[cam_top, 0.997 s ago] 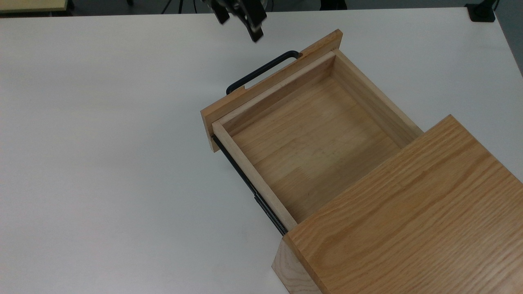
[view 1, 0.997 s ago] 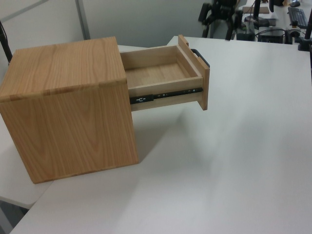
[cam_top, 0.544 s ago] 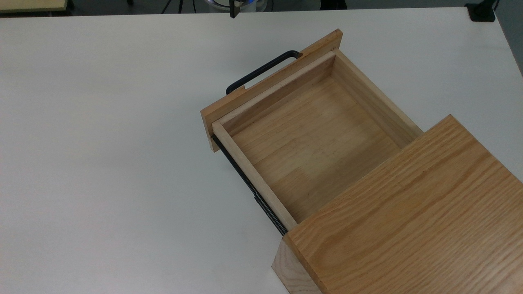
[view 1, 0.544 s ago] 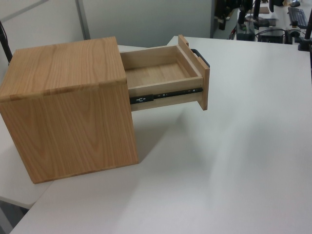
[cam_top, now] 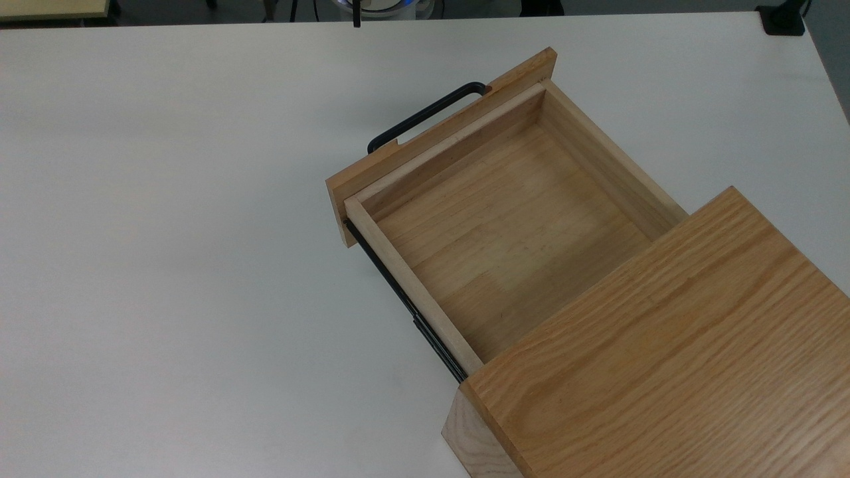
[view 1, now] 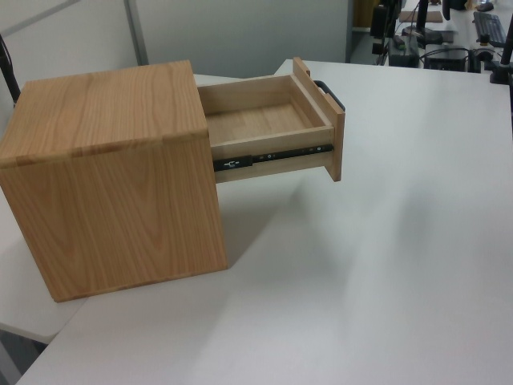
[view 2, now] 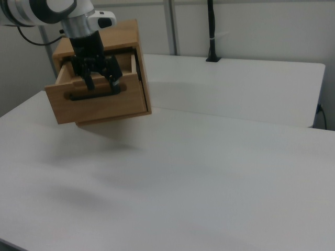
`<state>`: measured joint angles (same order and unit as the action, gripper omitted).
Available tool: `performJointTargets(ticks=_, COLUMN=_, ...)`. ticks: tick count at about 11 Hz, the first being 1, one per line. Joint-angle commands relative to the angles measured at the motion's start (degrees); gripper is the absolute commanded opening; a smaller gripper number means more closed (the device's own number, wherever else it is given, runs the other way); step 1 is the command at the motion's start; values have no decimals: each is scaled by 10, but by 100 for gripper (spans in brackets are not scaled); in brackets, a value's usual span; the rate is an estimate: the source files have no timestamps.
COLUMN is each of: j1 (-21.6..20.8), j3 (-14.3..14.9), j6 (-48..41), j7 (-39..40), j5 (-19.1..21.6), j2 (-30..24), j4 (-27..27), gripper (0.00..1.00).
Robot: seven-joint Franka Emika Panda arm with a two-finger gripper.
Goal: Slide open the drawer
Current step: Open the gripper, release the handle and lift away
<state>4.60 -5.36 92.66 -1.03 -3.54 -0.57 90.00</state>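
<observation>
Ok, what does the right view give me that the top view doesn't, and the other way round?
Right view: the gripper, fingers apart, overlapping the face of the drawer in the image. How far it stands off the drawer can't be judged from there. Top view: the drawer's bare inside floor, the black side rail, and how far the drawer sticks out of the cabinet. Both: the drawer pulled out, with its black handle on the front.
</observation>
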Motion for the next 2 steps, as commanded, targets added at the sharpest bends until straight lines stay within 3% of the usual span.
performJointTargets(ticks=1, j1=-21, j3=15, j6=10, j7=16, j5=-9, j2=1, j4=6, gripper=100)
performJointTargets(ticks=2, j1=-22, j3=15, j6=9, j7=16, j5=-9, j2=0, j4=6, gripper=100)
